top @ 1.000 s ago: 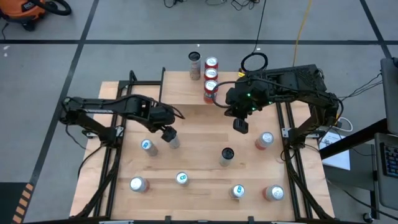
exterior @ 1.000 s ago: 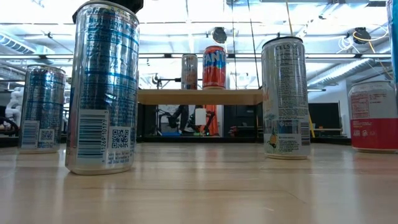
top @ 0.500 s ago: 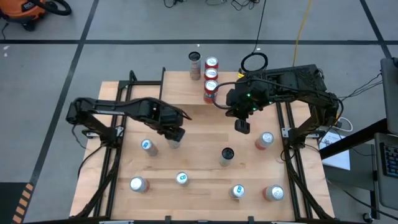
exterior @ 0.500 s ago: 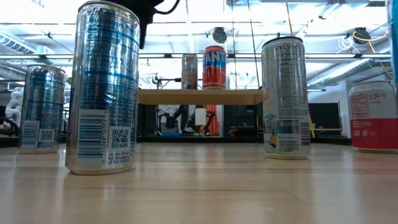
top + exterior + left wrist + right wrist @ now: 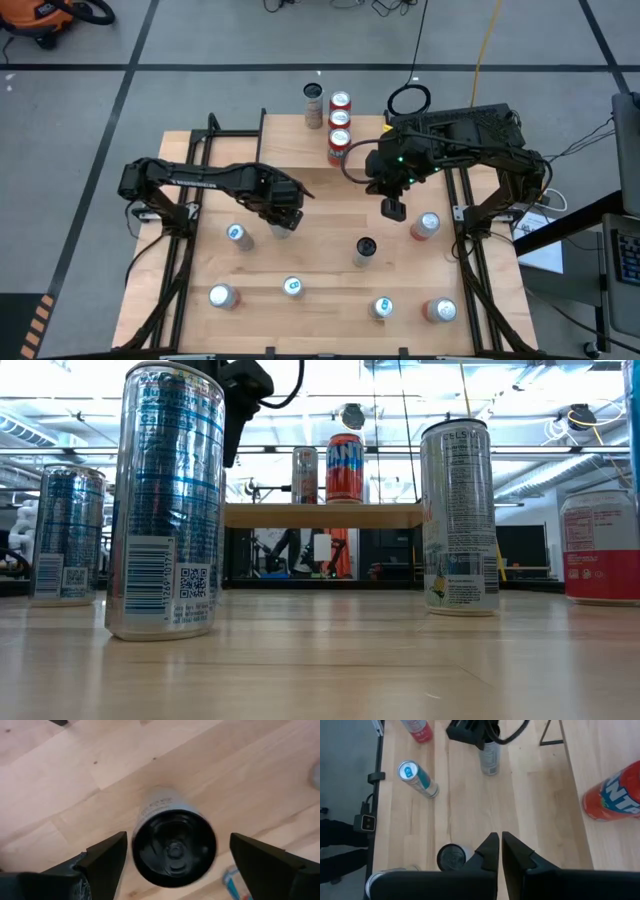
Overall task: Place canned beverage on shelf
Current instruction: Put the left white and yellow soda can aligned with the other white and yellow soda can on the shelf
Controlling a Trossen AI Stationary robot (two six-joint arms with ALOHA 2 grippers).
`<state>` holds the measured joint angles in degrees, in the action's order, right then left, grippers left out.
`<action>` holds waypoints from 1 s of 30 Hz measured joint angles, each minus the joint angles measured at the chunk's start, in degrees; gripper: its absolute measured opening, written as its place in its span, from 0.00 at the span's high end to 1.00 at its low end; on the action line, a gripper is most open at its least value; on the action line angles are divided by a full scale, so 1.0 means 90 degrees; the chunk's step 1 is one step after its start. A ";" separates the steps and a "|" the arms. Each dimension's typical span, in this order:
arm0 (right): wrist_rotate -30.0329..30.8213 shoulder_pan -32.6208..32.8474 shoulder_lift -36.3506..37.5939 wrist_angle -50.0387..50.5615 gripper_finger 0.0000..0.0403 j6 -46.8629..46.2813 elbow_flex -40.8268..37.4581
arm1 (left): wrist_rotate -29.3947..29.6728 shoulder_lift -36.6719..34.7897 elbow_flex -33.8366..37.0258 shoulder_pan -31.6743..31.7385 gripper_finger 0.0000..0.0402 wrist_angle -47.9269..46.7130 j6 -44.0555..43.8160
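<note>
Right now the left gripper hangs directly over a black-topped can, fingers spread wide on either side of it and not touching: lined up for a top-down grab, I'd say. That can stands upright on the table, left of centre. The right gripper waits over the table's right half, fingers pressed together, holding nothing. The shelf sits at the far edge with four cans already on it; the orange can and a slimmer can show in the low view. Other cans are scattered over the near half; a blue-topped can stands just beside the target, so the right finger has little room there. Carrying to the shelf looks unobstructed otherwise.
</note>
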<state>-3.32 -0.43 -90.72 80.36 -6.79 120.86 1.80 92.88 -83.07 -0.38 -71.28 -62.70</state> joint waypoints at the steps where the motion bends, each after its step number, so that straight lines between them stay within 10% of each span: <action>1: 0.0001 0.0020 0.0000 0.0000 1.00 0.0000 0.0000 | -0.0001 0.0013 0.0000 -0.0002 0.13 -0.0010 0.0000; 30: 0.0032 0.0313 0.0000 -0.0111 1.00 -0.0580 0.0000 | -0.0432 0.0387 0.0002 0.0045 0.34 0.0038 0.0177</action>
<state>-3.03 2.39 -90.72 79.36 -12.01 120.86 -2.09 96.36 -83.05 0.02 -70.94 -61.10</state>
